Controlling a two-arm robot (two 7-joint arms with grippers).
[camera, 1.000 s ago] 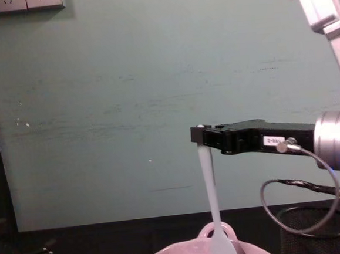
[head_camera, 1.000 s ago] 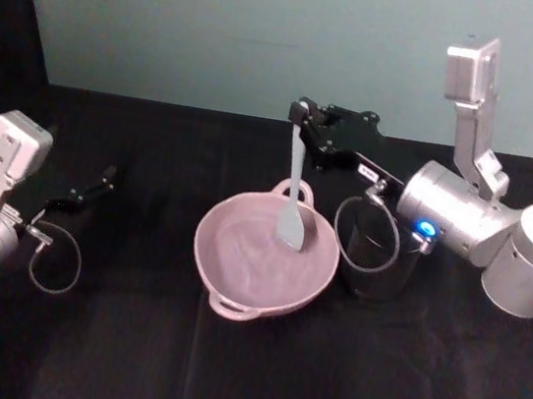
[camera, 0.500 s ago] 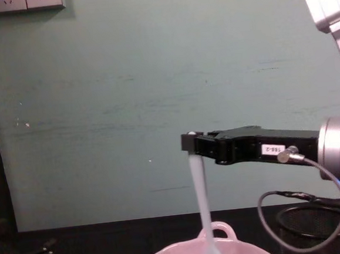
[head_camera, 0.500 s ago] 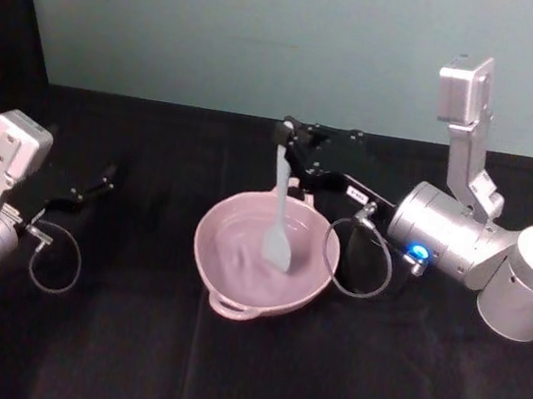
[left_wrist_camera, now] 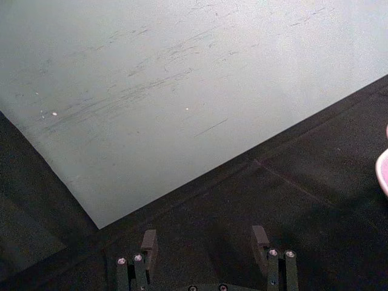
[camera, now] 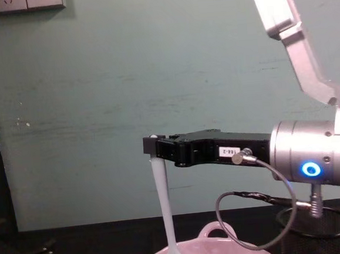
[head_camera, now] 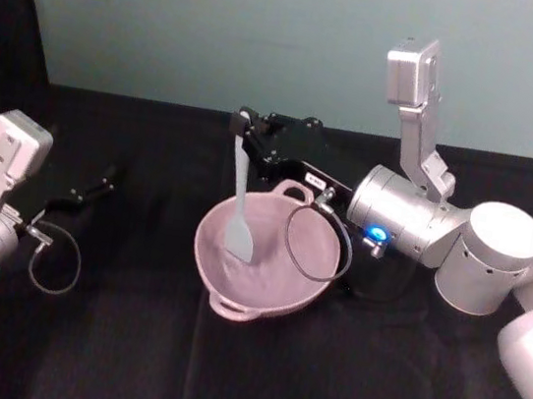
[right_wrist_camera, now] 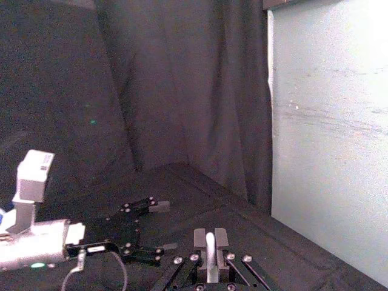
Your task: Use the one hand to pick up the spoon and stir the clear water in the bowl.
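Black cloth (head_camera: pixel 125 358) covers the table, with a teal wall (head_camera: pixel 220 34) behind. My right gripper (head_camera: pixel 247 127) is clamped on the top end of the spoon (head_camera: pixel 239 201) and sits above the bowl's far-left rim. The spoon hangs almost straight down from it, long axis near vertical, with the paddle head low inside the bowl (head_camera: pixel 265 284) on its left side. I can't tell whether the head touches the bottom. I judge the stir is under way. The head is close to the left wall, so the free room for my next sweep lies to the right and toward me. The left gripper (left_wrist_camera: pixel 204 237) is parked well off to the left on the cloth, fingers apart and empty.
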